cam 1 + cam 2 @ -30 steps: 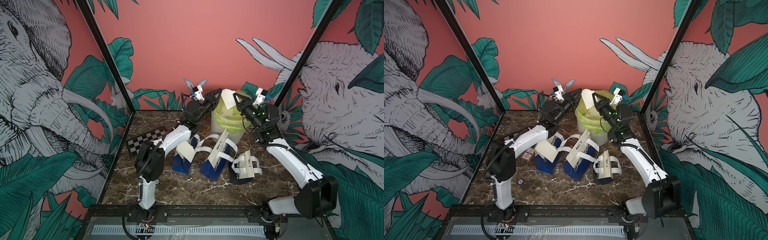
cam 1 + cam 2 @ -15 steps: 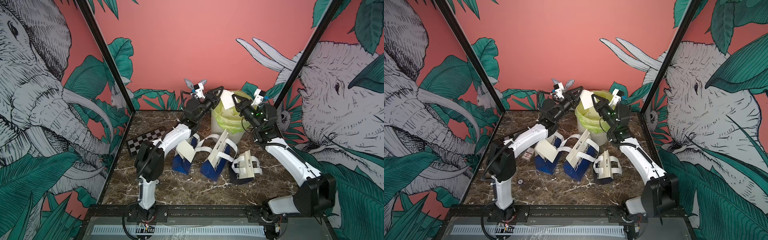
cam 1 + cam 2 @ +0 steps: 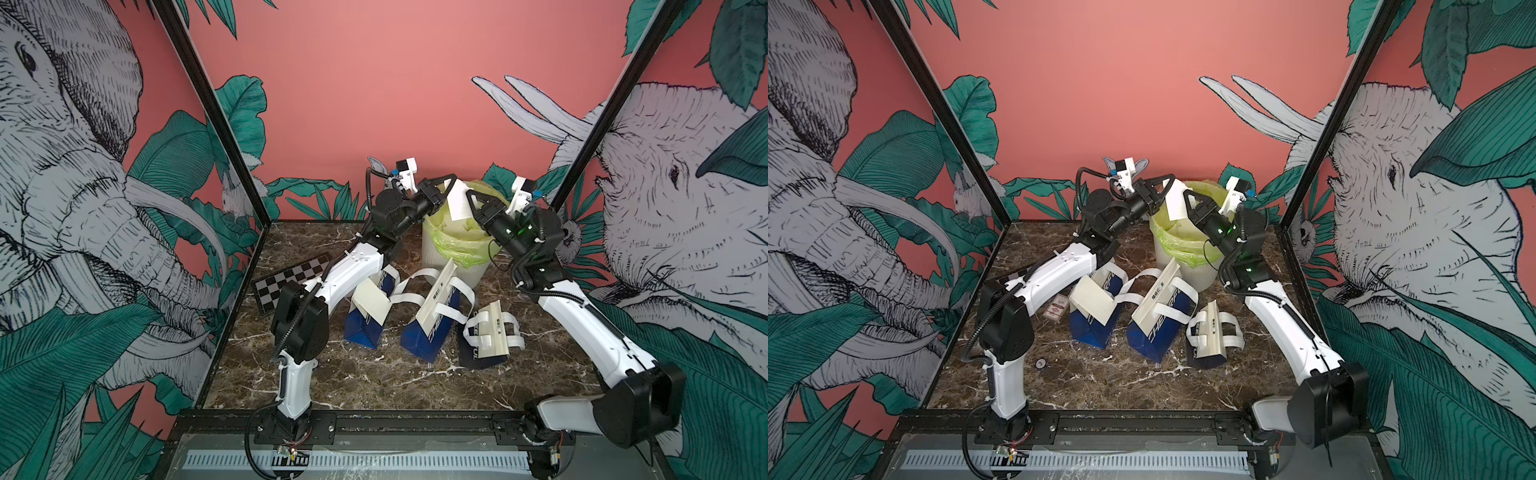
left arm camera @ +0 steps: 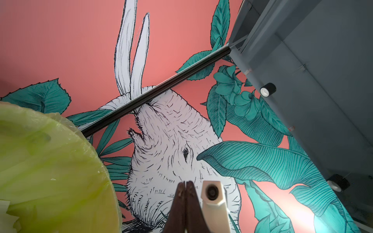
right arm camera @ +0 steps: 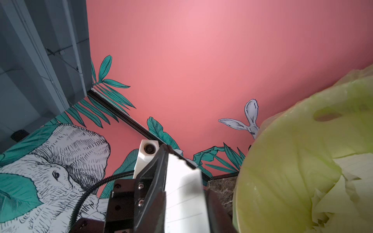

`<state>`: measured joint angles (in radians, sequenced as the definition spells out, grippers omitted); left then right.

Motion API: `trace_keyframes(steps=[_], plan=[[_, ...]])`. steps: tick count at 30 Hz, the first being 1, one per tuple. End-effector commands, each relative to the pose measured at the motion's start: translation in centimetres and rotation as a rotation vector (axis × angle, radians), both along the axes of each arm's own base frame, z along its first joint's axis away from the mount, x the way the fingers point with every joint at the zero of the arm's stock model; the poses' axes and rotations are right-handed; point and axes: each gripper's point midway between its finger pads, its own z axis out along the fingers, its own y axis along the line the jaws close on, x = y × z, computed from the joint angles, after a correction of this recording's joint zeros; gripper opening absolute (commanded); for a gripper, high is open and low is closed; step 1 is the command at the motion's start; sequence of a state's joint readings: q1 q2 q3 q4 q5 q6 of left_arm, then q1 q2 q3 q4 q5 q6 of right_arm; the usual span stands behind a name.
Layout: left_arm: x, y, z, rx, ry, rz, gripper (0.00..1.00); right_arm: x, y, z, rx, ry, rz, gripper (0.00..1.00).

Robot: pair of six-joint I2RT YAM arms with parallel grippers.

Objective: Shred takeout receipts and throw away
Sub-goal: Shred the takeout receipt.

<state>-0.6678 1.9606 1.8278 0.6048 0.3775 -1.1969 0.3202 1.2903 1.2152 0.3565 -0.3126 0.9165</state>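
**Torn receipt piece held over the bin by the left gripper**

In both top views the two arms meet in the upper middle of the frame, above a white ribbed bin [image 3: 434,264] lined with a yellow-green bag [image 3: 463,249]. The left gripper [image 3: 452,183] has its fingers [image 4: 179,199] pressed together (the left wrist view shows no gap between them). They pinch the upper edge of a white receipt piece [image 3: 457,203], which hangs over the bin's mouth. The right gripper [image 3: 469,197] sits just beside the sheet's lower right edge with its jaws parted. In the right wrist view the paper's top edge is ragged, and a dark finger [image 5: 219,213] stands on each side of it; whether either finger touches the paper I cannot tell. White paper scraps [image 3: 455,226] lie inside the liner.

Below the bin, at the centre of the frame, three blue bags stand in a row on the brown marble tabletop [image 3: 374,382]. A lined white receipt [image 3: 1094,299] lies folded on the left-hand bag [image 3: 1090,332]. Pale sheets [image 3: 1160,297] sit under the white straps [image 3: 405,297] of the middle bag [image 3: 1152,340] and the right-hand bag [image 3: 1200,357] (their print is too small to read). Left of the bags lie a checkerboard [image 3: 286,282], partly behind the left arm, and a small red-and-white card [image 3: 1057,309].
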Motion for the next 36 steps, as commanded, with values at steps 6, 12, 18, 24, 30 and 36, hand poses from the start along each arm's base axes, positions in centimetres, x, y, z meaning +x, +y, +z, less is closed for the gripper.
trace_keyframes(steps=[6,12,18,24,30,36], plan=[[-5.5,0.9,4.9,0.370,-0.547,0.009,0.00,-7.7,-1.1,2.1,-0.732,-0.399,-0.016,0.65],[-10.5,0.9,6.0,0.433,-0.846,-0.099,0.00,-10.6,0.1,3.0,-0.899,-0.532,0.126,0.65],[-13.7,1.7,7.6,0.391,-0.974,-0.145,0.00,-11.0,1.1,3.5,-0.921,-0.570,0.214,0.56],[-15.8,1.7,8.0,0.357,-1.015,-0.211,0.00,-11.1,1.7,4.0,-0.914,-0.593,0.257,0.46],[-16.6,1.6,7.5,0.367,-1.029,-0.256,0.00,-11.3,1.8,4.9,-0.904,-0.623,0.250,0.46],[-17.2,1.7,7.4,0.362,-1.037,-0.283,0.00,-11.0,2.0,4.9,-0.914,-0.612,0.271,0.45]])
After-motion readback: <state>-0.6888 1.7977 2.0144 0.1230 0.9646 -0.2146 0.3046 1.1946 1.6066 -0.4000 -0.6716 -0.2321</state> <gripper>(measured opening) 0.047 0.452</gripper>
